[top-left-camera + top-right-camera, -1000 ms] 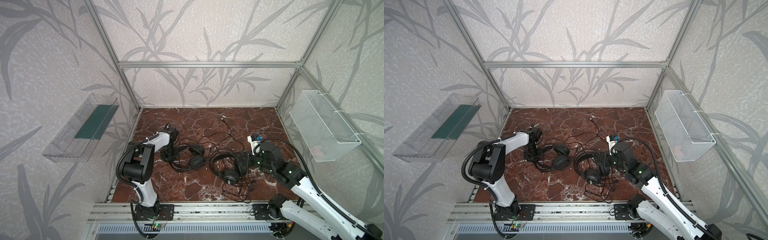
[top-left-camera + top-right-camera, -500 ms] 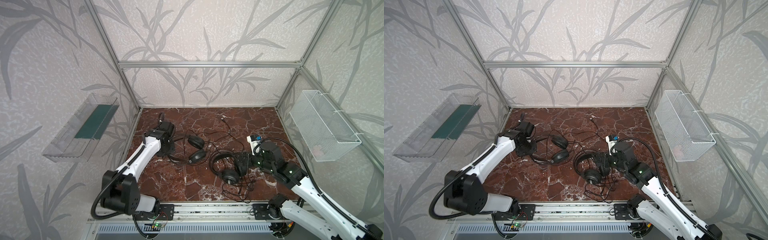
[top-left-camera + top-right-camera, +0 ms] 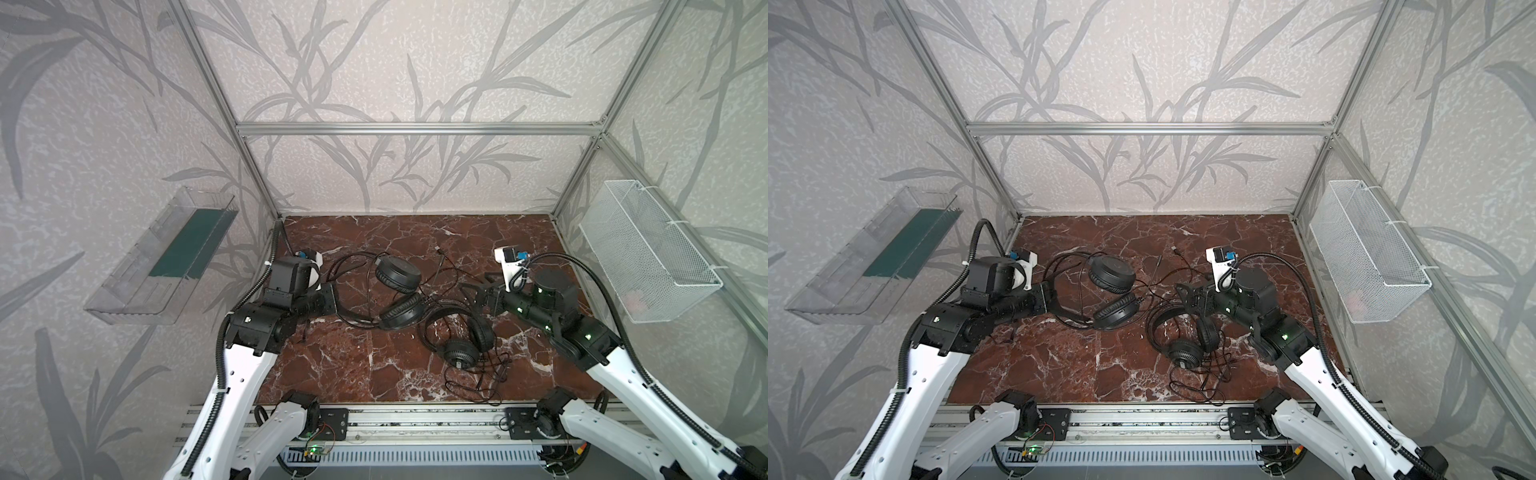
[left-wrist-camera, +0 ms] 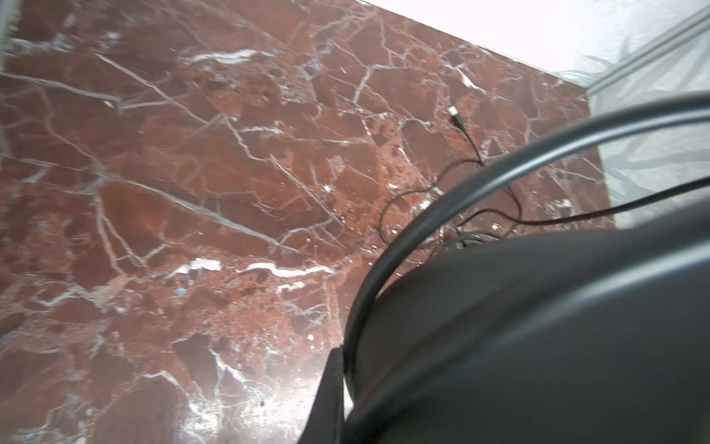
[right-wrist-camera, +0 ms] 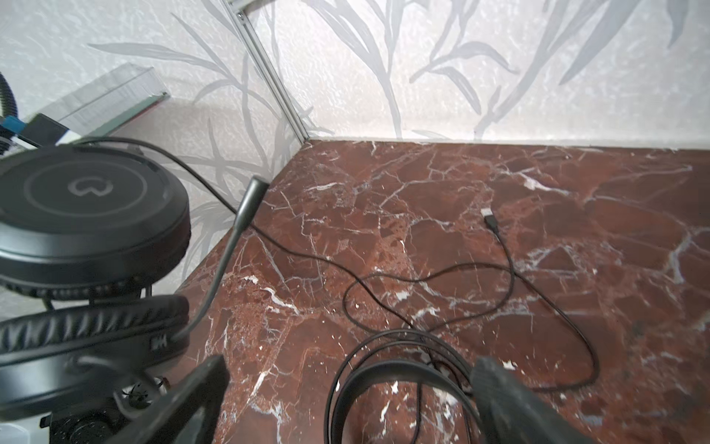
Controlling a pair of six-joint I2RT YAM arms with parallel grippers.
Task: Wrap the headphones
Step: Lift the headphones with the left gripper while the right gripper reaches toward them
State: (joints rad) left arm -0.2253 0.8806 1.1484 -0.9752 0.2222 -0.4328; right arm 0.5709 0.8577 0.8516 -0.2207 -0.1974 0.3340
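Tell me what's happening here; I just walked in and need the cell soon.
Two black wired headsets are being handled on the marble table. The left pincer is shut on the headband of the left headset. The right pincer is open next to the right headset, holding nothing. Both cables lie loose and tangled across the table, so nothing is wrapped yet.

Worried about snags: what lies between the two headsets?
Loose thin cables crossing bare marble, seen in both top views.
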